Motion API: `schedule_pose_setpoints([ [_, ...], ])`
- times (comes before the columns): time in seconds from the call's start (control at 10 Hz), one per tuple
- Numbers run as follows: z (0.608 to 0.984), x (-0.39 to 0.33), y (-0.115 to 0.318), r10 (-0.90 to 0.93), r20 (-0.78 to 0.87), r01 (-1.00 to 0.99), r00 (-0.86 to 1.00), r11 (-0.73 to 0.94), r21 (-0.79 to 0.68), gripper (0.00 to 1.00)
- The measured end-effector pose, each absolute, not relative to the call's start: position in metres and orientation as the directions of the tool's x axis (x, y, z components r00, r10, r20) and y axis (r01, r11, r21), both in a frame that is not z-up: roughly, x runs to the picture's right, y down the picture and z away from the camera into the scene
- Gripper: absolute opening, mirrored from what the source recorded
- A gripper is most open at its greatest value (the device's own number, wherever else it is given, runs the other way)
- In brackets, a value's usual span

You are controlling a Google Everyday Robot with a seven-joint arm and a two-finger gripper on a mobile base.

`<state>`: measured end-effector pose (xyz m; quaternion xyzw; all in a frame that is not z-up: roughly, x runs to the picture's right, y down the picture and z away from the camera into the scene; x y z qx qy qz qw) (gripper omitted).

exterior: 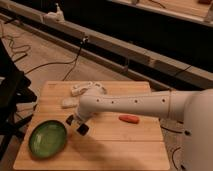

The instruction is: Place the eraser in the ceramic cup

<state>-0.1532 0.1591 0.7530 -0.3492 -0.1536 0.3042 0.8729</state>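
Observation:
My gripper (77,124) hangs at the end of the white arm, over the wooden table (125,145), just right of the green plate (47,138). Dark parts show at its tip. I cannot make out the black eraser as a separate thing, either there or on the table. The ceramic cup is almost wholly hidden behind my arm near the table's back middle, and I cannot pick it out clearly.
An orange-red oblong thing (129,118) lies right of the middle. A pale lump (68,102) and a whitish elongated object (82,89) lie at the back left. A dark chair frame (12,95) stands left of the table. Cables run over the floor behind.

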Motion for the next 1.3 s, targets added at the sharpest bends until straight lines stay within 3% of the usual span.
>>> schedule_pose_setpoints([
  [0.5,0.702,-0.207,0.060,0.678,0.353,-0.271,0.645,0.635,-0.723,0.00],
  [0.9,0.667,-0.203,-0.019,0.726,0.522,-0.201,0.448,0.650,-0.733,0.00],
  [1.3,0.671,-0.185,-0.029,0.722,0.532,-0.222,0.443,0.663,-0.715,0.00],
])
